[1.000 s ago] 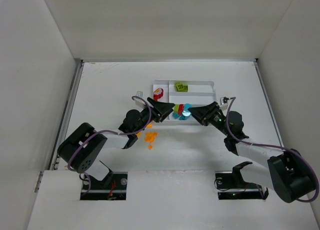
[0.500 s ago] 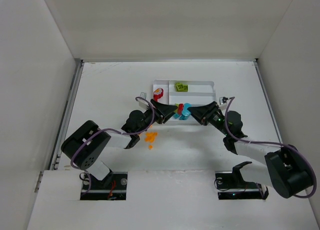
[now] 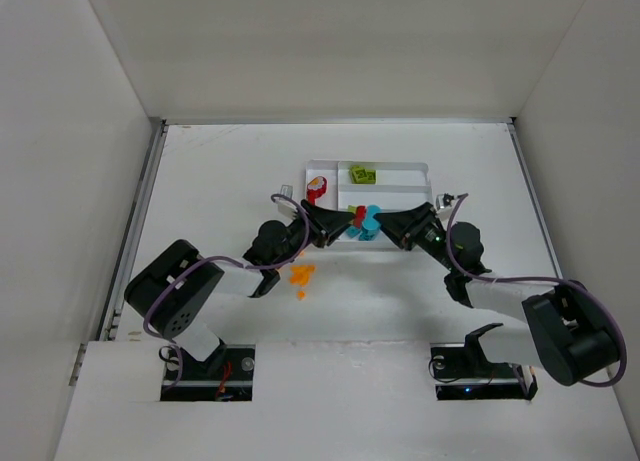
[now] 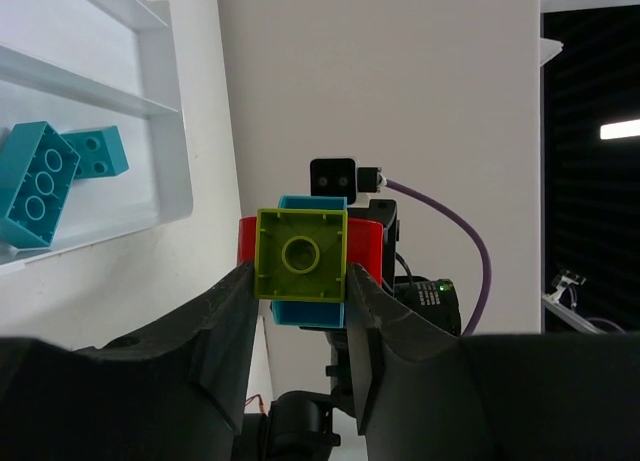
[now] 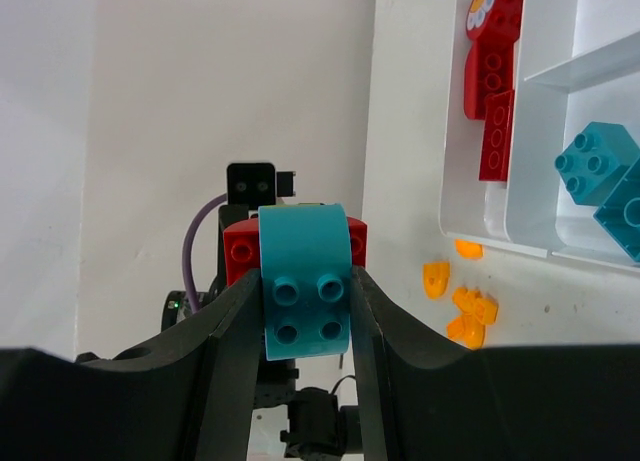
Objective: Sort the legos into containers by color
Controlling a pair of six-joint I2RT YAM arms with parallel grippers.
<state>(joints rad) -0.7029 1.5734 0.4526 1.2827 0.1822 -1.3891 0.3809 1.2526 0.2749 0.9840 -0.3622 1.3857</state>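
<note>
We're midway: the tray [image 3: 420, 167] holds some bricks [image 5: 495, 91], orange bricks [image 3: 300, 274] wait on the table [image 3: 220, 181], and our left gripper [image 4: 300, 273] pinches the green brick [image 4: 301, 254], the right gripper [image 5: 305, 286] the teal brick [image 5: 304, 271] (one joined stack [image 3: 362, 221], over the tray).

**You're in a robotics lab test cell, not a home or a shop.**

You can tell from the plain white table [image 3: 230, 171], boxed in by bare white panels [image 3: 60, 181]. A left arm [image 3: 175, 296] and a right arm [image 3: 560, 331] are bolted at its near edge, behind a white mounting board [image 3: 330, 381] cut out for their bases. A purple cable [image 4: 452, 224] runs along the links. From the left wrist view you look past the enclosure into a dark room [image 4: 590, 41] with a strip light [image 4: 620, 130] (bench-rig surroundings throughout). The only goods are a white tray [image 3: 385, 163] and toy legos [image 3: 300, 274].
</note>
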